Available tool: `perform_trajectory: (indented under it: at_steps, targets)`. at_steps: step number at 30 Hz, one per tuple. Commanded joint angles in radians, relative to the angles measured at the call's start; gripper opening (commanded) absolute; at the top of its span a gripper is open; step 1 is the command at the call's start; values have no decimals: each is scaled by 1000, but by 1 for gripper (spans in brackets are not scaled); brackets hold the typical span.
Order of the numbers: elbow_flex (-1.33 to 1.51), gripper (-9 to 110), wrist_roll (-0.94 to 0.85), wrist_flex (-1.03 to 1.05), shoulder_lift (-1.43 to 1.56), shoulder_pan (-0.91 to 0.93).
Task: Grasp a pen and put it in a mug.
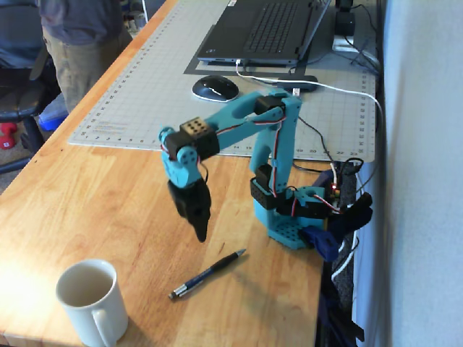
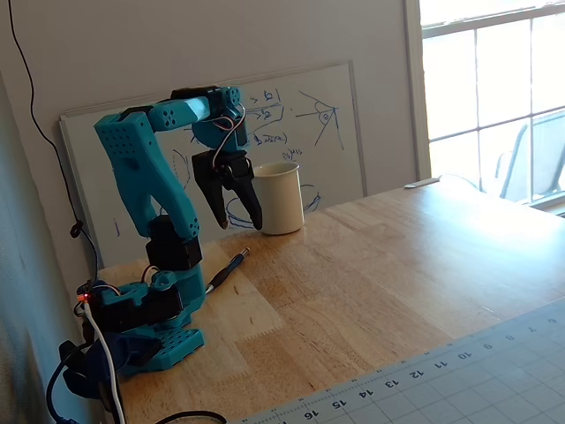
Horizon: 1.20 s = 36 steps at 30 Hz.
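Note:
The dark pen (image 1: 208,273) lies flat on the wooden table, silvery end toward the mug, tip toward the arm's base. It also shows in a fixed view (image 2: 228,268), partly behind the arm. The cream-white mug (image 1: 88,299) stands upright and empty near the table's front left corner; in the other fixed view the mug (image 2: 281,198) stands in front of the whiteboard. My gripper (image 1: 200,233) points down, hanging above the table just beyond the pen's middle. In a fixed view the gripper (image 2: 239,224) has its jaws apart and holds nothing.
A grey cutting mat (image 1: 145,94) carries a black mouse (image 1: 214,88) and a laptop (image 1: 264,32). A person (image 1: 76,43) stands at the table's far left edge. Cables (image 1: 340,94) run by the arm's base (image 1: 293,228). A whiteboard (image 2: 309,132) leans on the wall.

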Motion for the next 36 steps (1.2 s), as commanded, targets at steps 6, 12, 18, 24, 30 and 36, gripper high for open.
perform_trajectory:
  at_steps: [6, 12, 18, 24, 30, 36]
  targets:
    - [95, 32, 9, -252, -118, -64]
    - [189, 32, 9, -394, -169, -94]
    - [273, 32, 9, -492, -212, -100]
    - [322, 32, 9, -537, -221, -120]
    - [410, 31, 9, -606, -241, -129]
    - [456, 19, 11, -676, -213, -126]
